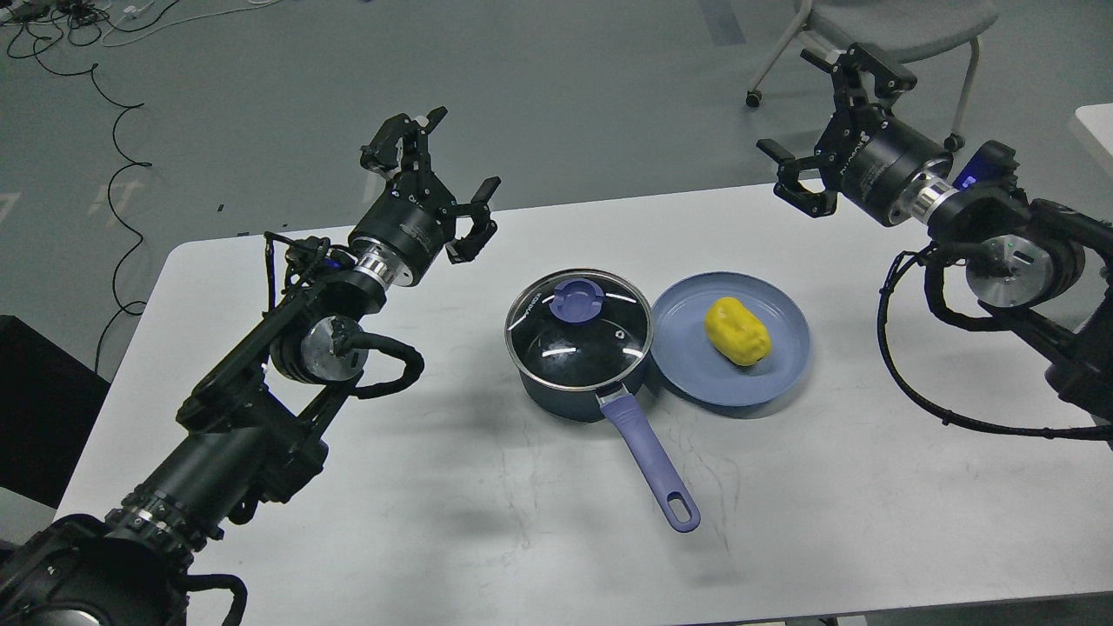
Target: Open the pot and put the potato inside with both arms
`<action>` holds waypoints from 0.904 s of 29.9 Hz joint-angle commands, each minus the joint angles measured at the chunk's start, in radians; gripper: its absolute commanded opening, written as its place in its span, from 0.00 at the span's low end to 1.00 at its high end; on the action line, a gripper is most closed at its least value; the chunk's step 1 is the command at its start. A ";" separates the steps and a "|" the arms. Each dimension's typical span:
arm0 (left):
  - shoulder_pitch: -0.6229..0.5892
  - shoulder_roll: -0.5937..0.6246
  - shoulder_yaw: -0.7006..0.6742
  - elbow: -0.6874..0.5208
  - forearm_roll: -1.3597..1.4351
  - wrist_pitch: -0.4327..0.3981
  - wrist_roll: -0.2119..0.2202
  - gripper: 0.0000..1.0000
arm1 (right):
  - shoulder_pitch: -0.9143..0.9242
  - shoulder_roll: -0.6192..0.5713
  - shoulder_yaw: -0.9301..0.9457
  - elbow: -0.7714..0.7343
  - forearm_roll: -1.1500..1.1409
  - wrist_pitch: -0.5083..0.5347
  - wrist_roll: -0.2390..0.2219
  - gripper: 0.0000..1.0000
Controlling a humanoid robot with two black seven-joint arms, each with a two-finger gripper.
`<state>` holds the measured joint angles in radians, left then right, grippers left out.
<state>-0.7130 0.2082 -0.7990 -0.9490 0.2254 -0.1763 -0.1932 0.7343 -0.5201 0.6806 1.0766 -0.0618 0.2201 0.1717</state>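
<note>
A dark blue pot [574, 387] stands mid-table with its glass lid [578, 330] on, purple knob [578, 301] up, and its purple handle [650, 461] pointing toward me. A yellow potato [738, 330] lies on a blue plate [696, 374] touching the pot's right side. My left gripper [439, 178] is open and empty, raised over the table's far edge, up and left of the pot. My right gripper [830, 117] is open and empty, raised beyond the table's far right, above and right of the plate.
The white table [487, 522] bears only the pot and plate. A chair [887, 35] stands on the grey floor behind the right gripper. Cables [113, 130] lie on the floor at the far left. A dark box [35, 400] sits at the table's left edge.
</note>
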 commanded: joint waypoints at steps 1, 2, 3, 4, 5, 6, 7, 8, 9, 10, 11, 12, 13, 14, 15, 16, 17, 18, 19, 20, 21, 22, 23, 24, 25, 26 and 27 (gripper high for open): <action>0.001 0.008 -0.005 -0.005 -0.001 -0.005 0.001 0.98 | -0.003 -0.001 0.002 0.000 0.000 0.002 -0.001 1.00; 0.001 0.008 -0.006 -0.010 -0.001 -0.008 0.001 0.98 | -0.003 -0.001 0.004 0.000 0.000 0.002 -0.001 1.00; 0.001 0.008 -0.012 -0.017 -0.001 -0.017 0.001 0.98 | -0.003 -0.001 0.008 -0.001 0.002 0.001 -0.001 1.00; 0.001 0.010 -0.014 -0.022 -0.001 -0.018 0.001 0.98 | -0.003 -0.001 0.011 -0.003 0.002 0.001 -0.001 1.00; 0.001 0.013 -0.016 -0.025 0.000 -0.020 0.001 0.98 | -0.003 -0.001 0.014 -0.004 0.004 0.001 -0.001 1.00; 0.003 0.014 -0.016 -0.030 0.000 -0.020 0.000 0.98 | -0.003 0.000 0.023 -0.016 0.007 -0.001 -0.001 1.00; 0.004 0.014 -0.016 -0.030 0.000 -0.020 0.000 0.98 | -0.003 0.000 0.031 -0.021 0.008 0.001 -0.001 1.00; 0.004 0.014 -0.016 -0.030 0.000 -0.020 0.000 0.98 | -0.006 0.000 0.042 -0.024 0.010 0.001 -0.001 1.00; 0.006 0.014 -0.016 -0.030 0.000 -0.020 0.000 0.98 | -0.009 0.000 0.042 -0.024 0.010 0.002 -0.001 1.00; 0.007 0.014 -0.016 -0.030 0.000 -0.020 0.000 0.98 | -0.012 0.000 0.043 -0.024 0.010 0.004 -0.003 1.00; 0.009 0.014 -0.016 -0.030 0.000 -0.020 0.000 0.98 | -0.015 0.000 0.043 -0.023 0.010 0.005 -0.003 1.00; 0.010 0.014 -0.016 -0.030 0.000 -0.020 0.000 0.98 | -0.016 0.000 0.045 -0.020 0.010 0.015 -0.003 1.00; 0.010 0.014 -0.016 -0.030 0.000 -0.020 0.000 0.98 | -0.016 -0.003 0.045 -0.020 0.010 0.022 -0.003 1.00; 0.012 0.014 -0.016 -0.031 0.005 -0.018 -0.002 0.98 | -0.016 -0.008 0.047 -0.018 0.010 0.047 -0.003 1.00; 0.014 0.014 -0.016 -0.030 0.006 -0.018 -0.002 0.98 | -0.016 -0.009 0.045 -0.020 0.010 0.074 -0.004 1.00; 0.014 0.014 -0.016 -0.031 0.006 -0.018 -0.002 0.98 | -0.016 -0.011 0.044 -0.020 0.010 0.084 -0.004 1.00; 0.014 0.014 -0.014 -0.031 0.008 -0.018 0.000 0.98 | -0.016 -0.011 0.040 -0.020 0.010 0.090 -0.009 1.00; 0.014 0.014 -0.014 -0.031 0.008 -0.018 0.000 0.98 | -0.016 -0.011 0.034 -0.020 0.008 0.093 -0.014 1.00; 0.014 0.014 -0.014 -0.031 0.009 -0.018 0.000 0.98 | -0.015 -0.011 0.028 -0.020 0.008 0.096 -0.021 1.00; 0.014 0.014 -0.014 -0.031 0.009 -0.018 0.000 0.98 | -0.016 -0.009 0.021 -0.020 0.005 0.097 -0.044 1.00; 0.014 0.014 -0.012 -0.031 0.011 -0.017 0.000 0.98 | -0.016 -0.005 0.017 -0.020 0.005 0.094 -0.052 1.00; 0.014 0.014 -0.011 -0.031 0.011 -0.017 0.000 0.98 | -0.016 -0.005 0.017 -0.020 0.005 0.094 -0.052 1.00; 0.014 0.016 -0.008 -0.031 0.014 -0.015 0.000 0.98 | -0.013 -0.006 0.017 -0.023 0.005 0.094 -0.055 1.00; 0.015 0.017 -0.006 -0.031 0.017 -0.015 0.000 0.98 | -0.012 -0.006 0.017 -0.023 0.005 0.094 -0.058 1.00; 0.015 0.020 -0.006 -0.031 0.020 -0.015 0.000 0.98 | -0.010 -0.006 0.017 -0.024 0.005 0.094 -0.060 1.00; 0.015 0.025 -0.006 -0.031 0.026 -0.015 0.000 0.98 | -0.006 -0.008 0.016 -0.024 0.005 0.096 -0.061 1.00; 0.015 0.025 -0.006 -0.031 0.026 -0.015 0.000 0.98 | -0.004 -0.008 0.014 -0.024 0.005 0.096 -0.061 1.00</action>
<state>-0.6982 0.2276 -0.8063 -0.9804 0.2439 -0.1922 -0.1940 0.7222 -0.5266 0.6980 1.0538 -0.0566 0.3146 0.1144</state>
